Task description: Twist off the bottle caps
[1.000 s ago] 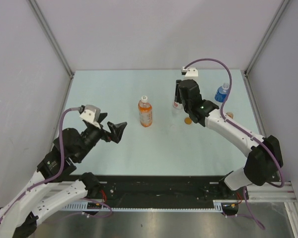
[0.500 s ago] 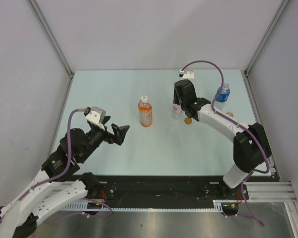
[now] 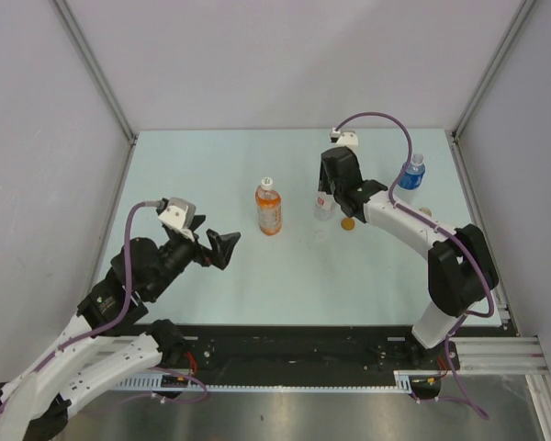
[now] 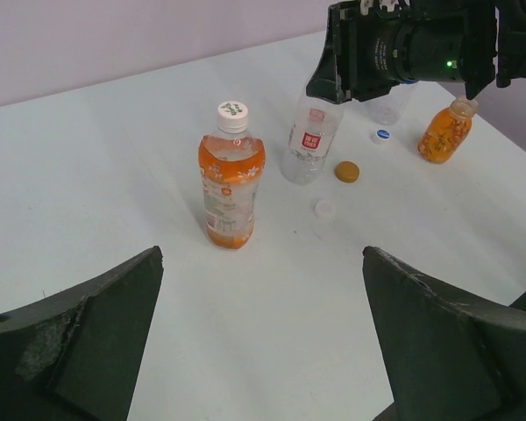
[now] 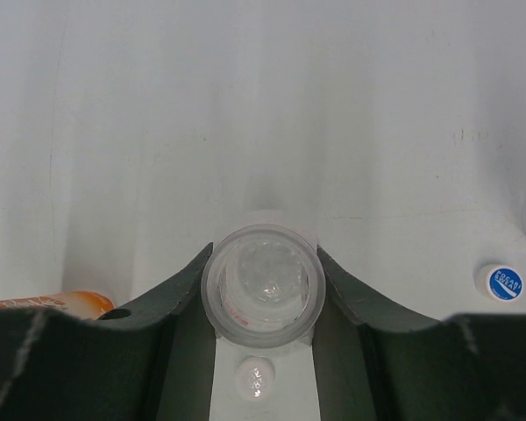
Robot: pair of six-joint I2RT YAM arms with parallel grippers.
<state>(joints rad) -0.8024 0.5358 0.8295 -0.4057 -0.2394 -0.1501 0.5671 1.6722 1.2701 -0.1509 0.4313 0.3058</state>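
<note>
An orange-drink bottle (image 3: 269, 209) stands mid-table with its white cap (image 3: 267, 183) on; it also shows in the left wrist view (image 4: 231, 184). My right gripper (image 3: 331, 191) is shut around the open neck of a clear bottle (image 5: 263, 282), which leans slightly (image 4: 313, 139). A loose white cap (image 5: 255, 379) lies on the table by it, with an orange cap (image 4: 346, 172) and a blue-and-white cap (image 5: 500, 282) nearby. My left gripper (image 3: 222, 246) is open and empty, left of and nearer than the orange-drink bottle.
A clear bottle with a blue label (image 3: 410, 173) stands at the back right, no cap on it. A small uncapped orange bottle (image 4: 444, 132) stands near it. Grey walls close the table on three sides.
My right gripper has come down and back onto the clear bottle's neck and nudged it slightly left. My left arm has moved a little down.
</note>
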